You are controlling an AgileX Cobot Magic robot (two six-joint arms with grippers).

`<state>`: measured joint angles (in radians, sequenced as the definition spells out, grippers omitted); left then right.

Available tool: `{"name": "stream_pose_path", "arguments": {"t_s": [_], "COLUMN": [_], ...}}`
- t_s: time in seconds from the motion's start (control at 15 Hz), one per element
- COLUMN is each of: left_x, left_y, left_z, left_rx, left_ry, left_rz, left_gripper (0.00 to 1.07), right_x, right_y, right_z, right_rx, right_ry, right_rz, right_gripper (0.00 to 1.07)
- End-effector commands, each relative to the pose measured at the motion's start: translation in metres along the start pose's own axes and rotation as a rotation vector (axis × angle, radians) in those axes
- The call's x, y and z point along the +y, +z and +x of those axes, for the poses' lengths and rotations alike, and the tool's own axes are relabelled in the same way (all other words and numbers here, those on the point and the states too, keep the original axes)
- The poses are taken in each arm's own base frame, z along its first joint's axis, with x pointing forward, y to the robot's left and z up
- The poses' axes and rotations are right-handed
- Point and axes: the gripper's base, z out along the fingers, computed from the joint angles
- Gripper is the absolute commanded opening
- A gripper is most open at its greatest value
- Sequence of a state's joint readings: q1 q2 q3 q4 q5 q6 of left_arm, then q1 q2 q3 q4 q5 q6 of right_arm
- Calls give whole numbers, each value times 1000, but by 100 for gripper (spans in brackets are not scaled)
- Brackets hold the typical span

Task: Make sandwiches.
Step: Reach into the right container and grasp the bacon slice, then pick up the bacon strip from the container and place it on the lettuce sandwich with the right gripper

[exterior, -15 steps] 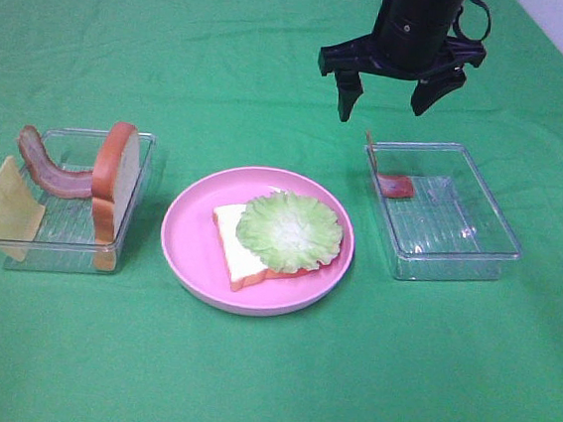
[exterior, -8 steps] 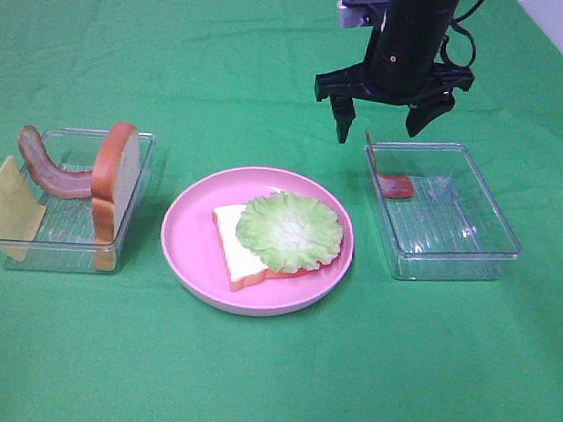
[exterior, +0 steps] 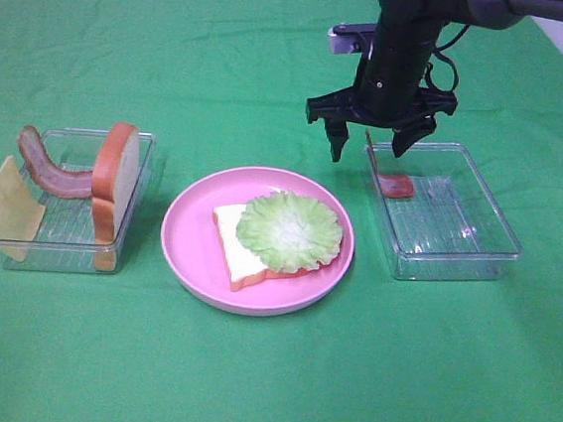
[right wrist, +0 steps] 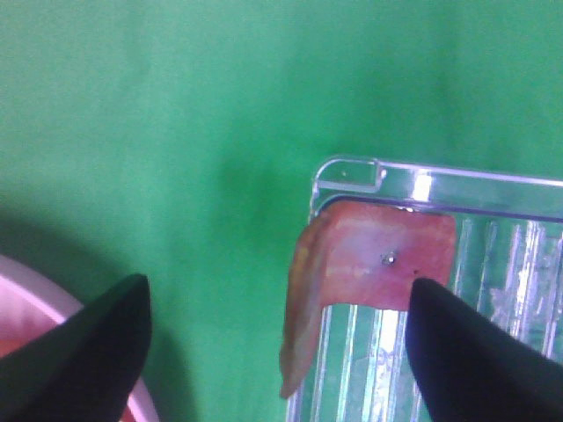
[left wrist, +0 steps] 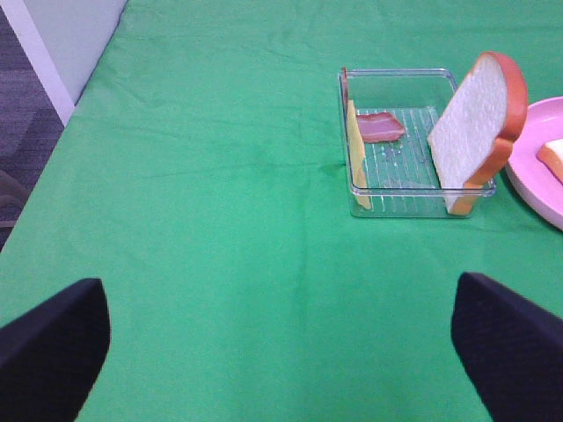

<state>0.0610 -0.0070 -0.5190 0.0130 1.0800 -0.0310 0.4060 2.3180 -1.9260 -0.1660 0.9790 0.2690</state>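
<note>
Bacon strip (exterior: 397,187) lies below the right gripper (exterior: 367,151), between its spread jaws, untouched.

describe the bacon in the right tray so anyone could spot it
Right of the pink plate stands a clear tray. In its far left corner lies a short bacon piece, one end bent up the wall. It is alone there; the longer curved bacon strip shares the left tray with bread and cheese.
</note>
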Motion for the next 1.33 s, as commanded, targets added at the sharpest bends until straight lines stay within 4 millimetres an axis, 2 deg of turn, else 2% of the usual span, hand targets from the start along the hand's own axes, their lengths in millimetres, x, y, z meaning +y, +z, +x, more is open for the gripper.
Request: {"name": "stream_pose_path", "arguments": {"t_s": [0.07, 0.2, 0.47, 0.6, 1.13, 1.27, 1.33], "left_x": [0, 0, 0, 0, 0, 0, 0], "left_y": [0, 0, 0, 0, 0, 0, 0], "left_z": [0, 0, 0, 0, 0, 0, 0], "left_rx": [-3, -3, -3, -3, -3, -3, -3], "left_ry": [-3, -3, -3, -3, -3, -3, -3], "left_rz": [4, 4, 4, 4, 4, 4, 4], "left_gripper": [101, 101, 101, 101, 101, 101, 101], "right_x": [-1, -2, -4, -5, -12, -14, -16], "right_y": [-1, -1, -1, -1, -4, -17, -31], "right_z": [-1, -1, -1, -2, 1, 0, -1], "right_rx": [-7, -4, -8, -10, 24, 20, 8], "right_ry": [6, 20, 20, 16, -75, -87, -98], "right_rz": [0, 15, 43, 48, 118, 120, 122], "right_gripper": [65, 55, 14, 1, 0, 0, 0]}}
